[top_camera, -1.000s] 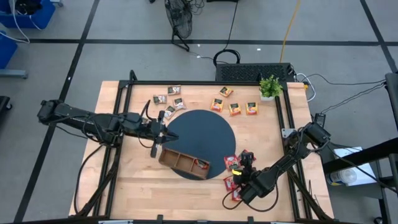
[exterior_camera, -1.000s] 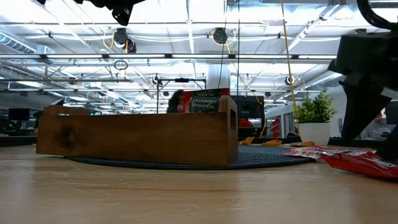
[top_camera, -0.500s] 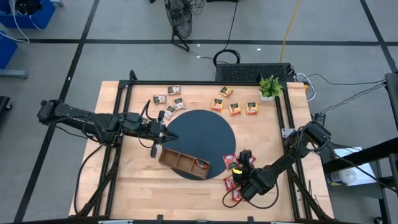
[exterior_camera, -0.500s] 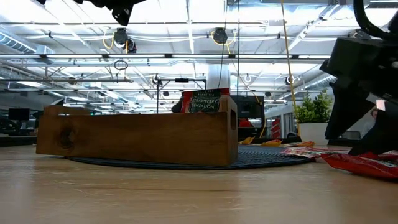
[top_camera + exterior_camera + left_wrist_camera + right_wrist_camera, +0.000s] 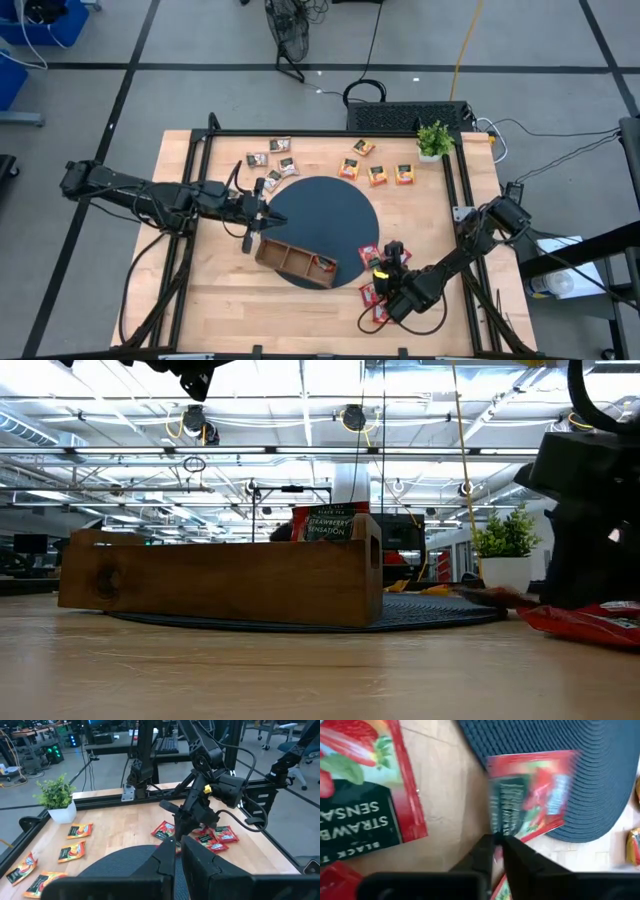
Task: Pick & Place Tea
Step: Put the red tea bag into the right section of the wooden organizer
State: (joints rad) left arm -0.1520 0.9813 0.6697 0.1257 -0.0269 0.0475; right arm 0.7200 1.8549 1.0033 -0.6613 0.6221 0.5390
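Several red tea sachets (image 5: 372,292) lie on the wood near the round dark mat's (image 5: 325,215) right near edge. My right gripper (image 5: 384,268) is low among them, shut on one red sachet (image 5: 530,790) at the mat's rim. One more red sachet (image 5: 330,522) stands in the right compartment of the wooden tray (image 5: 297,263). Orange sachets (image 5: 378,172) and brown-and-white sachets (image 5: 272,160) lie on the wood at the far side. My left gripper (image 5: 263,210) hovers shut over the mat's left edge, holding nothing. My right gripper pinches the red sachet by its near edge (image 5: 506,834) between its two fingers. The fingers slant down at it from the table's near right. The sachet reaches away from the fingertips across the mat's rim; whether it is clear of the surface I cannot tell.
The small potted plant (image 5: 434,140) stands at the far right corner. Black frame rails (image 5: 455,190) run along the table's sides. Another red sachet (image 5: 360,790) lies flat right beside my right gripper's fingers. Bare wood shows at the near left.
My right gripper has shut its fingers on the red sachet at the mat's rim, staying low at the same spot. My left arm has kept still.
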